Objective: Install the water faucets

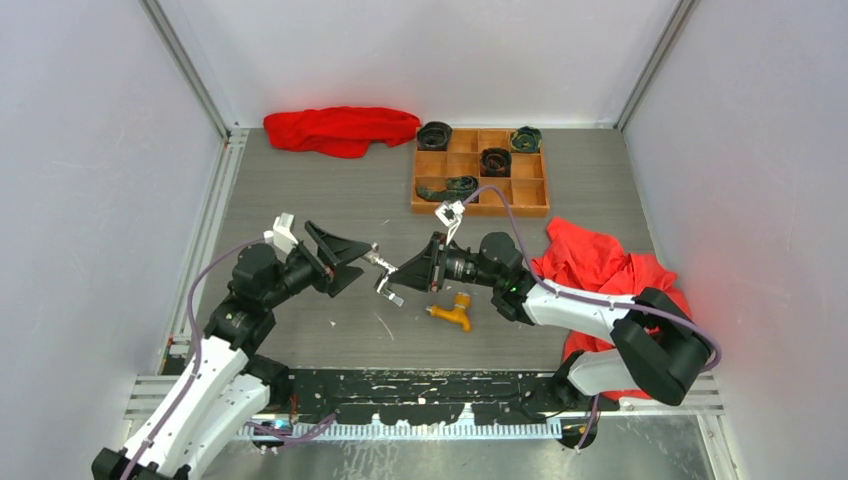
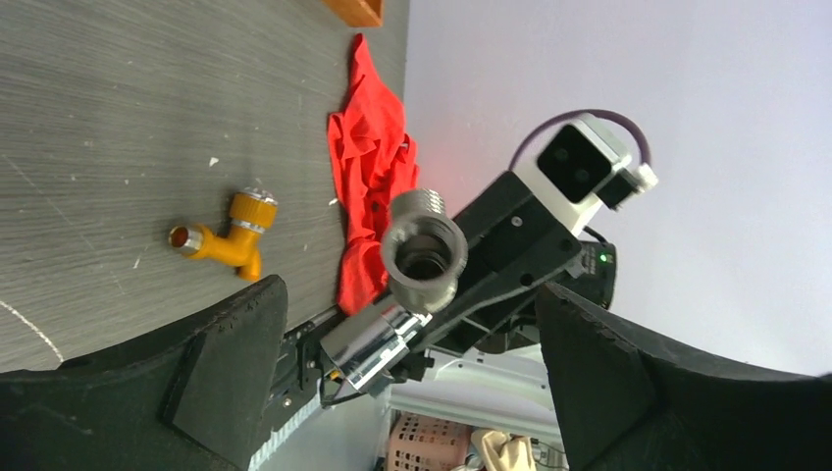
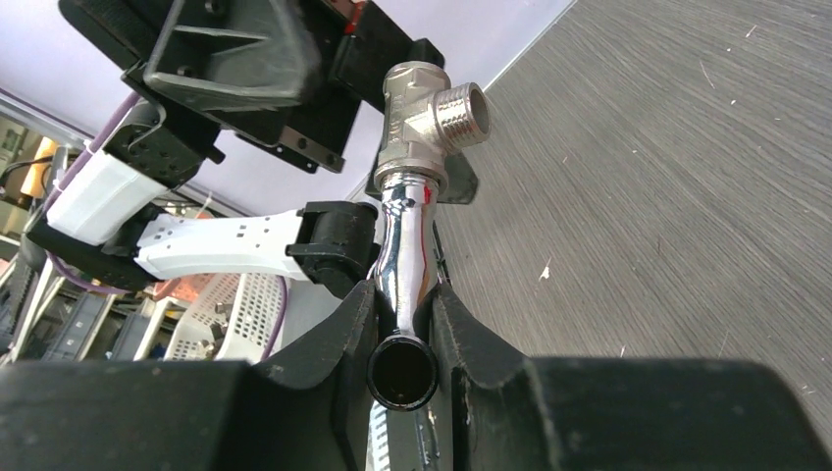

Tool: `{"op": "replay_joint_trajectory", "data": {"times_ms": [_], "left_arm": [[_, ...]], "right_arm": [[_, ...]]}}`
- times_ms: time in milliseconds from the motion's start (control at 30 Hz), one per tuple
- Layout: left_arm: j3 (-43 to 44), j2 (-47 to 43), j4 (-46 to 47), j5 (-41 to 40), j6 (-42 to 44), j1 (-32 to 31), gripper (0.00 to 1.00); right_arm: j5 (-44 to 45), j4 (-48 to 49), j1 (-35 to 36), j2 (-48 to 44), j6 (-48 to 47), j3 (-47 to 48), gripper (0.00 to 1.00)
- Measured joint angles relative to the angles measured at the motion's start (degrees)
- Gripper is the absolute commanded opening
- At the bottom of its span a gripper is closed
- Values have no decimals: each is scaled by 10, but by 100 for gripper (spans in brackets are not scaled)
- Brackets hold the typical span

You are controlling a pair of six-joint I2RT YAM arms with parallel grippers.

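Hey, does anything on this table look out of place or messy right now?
Two things stand out. The orange-yellow faucet lies loose on its side on the table, not mounted on anything. In the wooden tray, one dark strip toward the near-left corner looks partly uncoiled, unlike the three rolled ones.

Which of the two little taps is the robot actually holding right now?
The shiny silver tap, clamped by its spout in the right hand. The orange-yellow tap lies loose on the table.
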Motion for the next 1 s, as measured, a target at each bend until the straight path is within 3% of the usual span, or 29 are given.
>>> {"op": "replay_joint_trajectory", "data": {"times_ms": [300, 600, 833, 1000], "left_arm": [[0, 71, 29, 0, -8, -9, 60], [0, 89, 60, 7, -10, -10, 1], [0, 89, 72, 6, -13, -10, 0], [-17, 71, 119, -16, -13, -10, 0]], "right_arm": [[-5, 10, 0, 15, 9, 0, 1], [-9, 5, 0, 16, 11, 0, 1], [-21, 30, -7, 27, 75, 0, 1], [-29, 202, -16, 113, 325, -14, 1]]}}
